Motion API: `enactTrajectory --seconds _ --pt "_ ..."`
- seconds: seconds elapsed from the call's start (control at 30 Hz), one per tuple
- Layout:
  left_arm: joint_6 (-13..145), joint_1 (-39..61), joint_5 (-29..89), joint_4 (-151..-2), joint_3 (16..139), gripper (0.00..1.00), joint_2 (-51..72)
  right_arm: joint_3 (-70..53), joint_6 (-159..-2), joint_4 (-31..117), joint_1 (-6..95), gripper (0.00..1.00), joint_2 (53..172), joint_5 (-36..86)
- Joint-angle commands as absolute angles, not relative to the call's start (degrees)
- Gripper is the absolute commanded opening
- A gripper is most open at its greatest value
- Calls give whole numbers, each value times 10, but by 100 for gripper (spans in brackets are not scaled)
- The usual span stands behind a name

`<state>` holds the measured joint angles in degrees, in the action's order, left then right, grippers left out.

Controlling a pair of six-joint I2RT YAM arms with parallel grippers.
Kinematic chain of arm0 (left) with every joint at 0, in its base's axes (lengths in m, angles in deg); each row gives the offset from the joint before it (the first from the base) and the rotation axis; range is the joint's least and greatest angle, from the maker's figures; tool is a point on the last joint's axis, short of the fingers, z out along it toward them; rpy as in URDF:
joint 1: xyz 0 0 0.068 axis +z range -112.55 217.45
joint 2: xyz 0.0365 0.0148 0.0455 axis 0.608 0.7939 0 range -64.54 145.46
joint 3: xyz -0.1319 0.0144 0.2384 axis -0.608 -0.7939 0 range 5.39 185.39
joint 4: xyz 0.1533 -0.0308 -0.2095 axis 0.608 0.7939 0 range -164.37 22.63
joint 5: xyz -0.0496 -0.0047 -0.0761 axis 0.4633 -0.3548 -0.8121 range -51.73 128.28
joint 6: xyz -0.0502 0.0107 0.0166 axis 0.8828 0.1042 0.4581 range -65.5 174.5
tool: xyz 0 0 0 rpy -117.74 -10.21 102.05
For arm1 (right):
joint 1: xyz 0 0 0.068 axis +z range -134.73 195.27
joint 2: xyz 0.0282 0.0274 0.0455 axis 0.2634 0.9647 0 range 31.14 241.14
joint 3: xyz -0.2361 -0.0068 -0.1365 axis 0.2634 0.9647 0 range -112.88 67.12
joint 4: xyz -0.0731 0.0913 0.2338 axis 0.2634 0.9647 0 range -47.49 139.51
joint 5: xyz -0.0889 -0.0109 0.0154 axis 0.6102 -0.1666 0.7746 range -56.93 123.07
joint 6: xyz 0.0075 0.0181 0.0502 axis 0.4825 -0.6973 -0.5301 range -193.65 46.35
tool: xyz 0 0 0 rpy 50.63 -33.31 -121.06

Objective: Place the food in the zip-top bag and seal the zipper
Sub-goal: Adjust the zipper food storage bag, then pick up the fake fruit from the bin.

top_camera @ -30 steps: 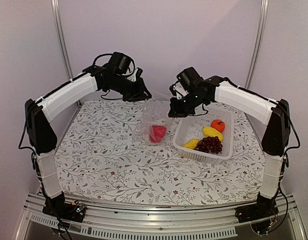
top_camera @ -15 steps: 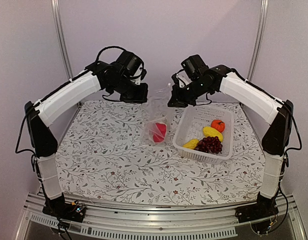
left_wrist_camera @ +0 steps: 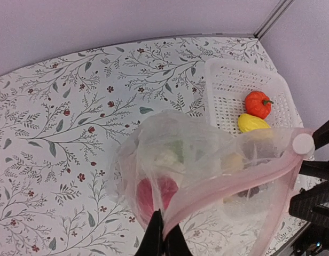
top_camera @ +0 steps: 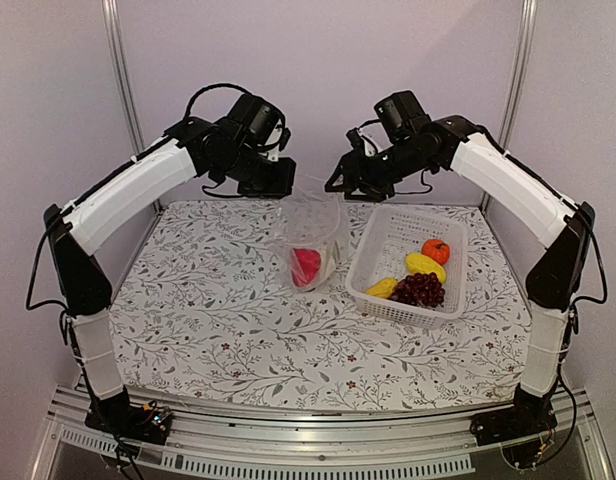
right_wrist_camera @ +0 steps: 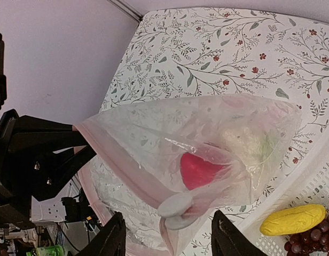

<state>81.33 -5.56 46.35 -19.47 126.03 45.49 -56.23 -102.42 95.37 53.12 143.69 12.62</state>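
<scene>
We find the zip-top bag (top_camera: 310,232) hanging above the desk (top_camera: 208,320), a little in from the middle of its far edge, its bottom low over the cloth or resting on it. The zipper (left_wrist_camera: 234,184), a pale pink strip, runs roughly parallel to that far edge, from one claw to the other. The left claw (left_wrist_camera: 162,242) is pressed together on the left end of the strip and carries the bag. The right claw (right_wrist_camera: 169,216) is spread, its two fingers standing either side of the strip's right end, where the pale slider (left_wrist_camera: 302,143) sits, without pinching it.

Inside the bag lie the red pepper (top_camera: 306,266) and the white lumpy piece (right_wrist_camera: 244,141). The orange fruit (top_camera: 435,250), the yellow pieces (top_camera: 425,264) and the grape bunch (top_camera: 418,290) lie in the white basket (top_camera: 408,312), just beside the bag toward the desk's right edge.

We judge that the right arm, freed and nearer, is the one to reach down for the basket, while the left holds the mouth up.

The desk wears a pale cloth printed with leafy sprigs. Plain lilac walls (top_camera: 408,60) close it in, with metal posts (top_camera: 120,80) at the far corners.
</scene>
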Motion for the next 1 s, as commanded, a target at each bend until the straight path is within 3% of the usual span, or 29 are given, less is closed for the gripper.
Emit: enactTrajectory --seconds 0.0,0.33,0.97 --pt "825 -52 435 -206 1250 0 470 -561 -1013 992 510 55 1385 114" --pt "843 -46 406 -230 1229 0 464 -333 -980 947 480 58 1265 167" --pt "836 -43 408 -236 1205 0 438 -70 -1052 849 468 54 1228 157"
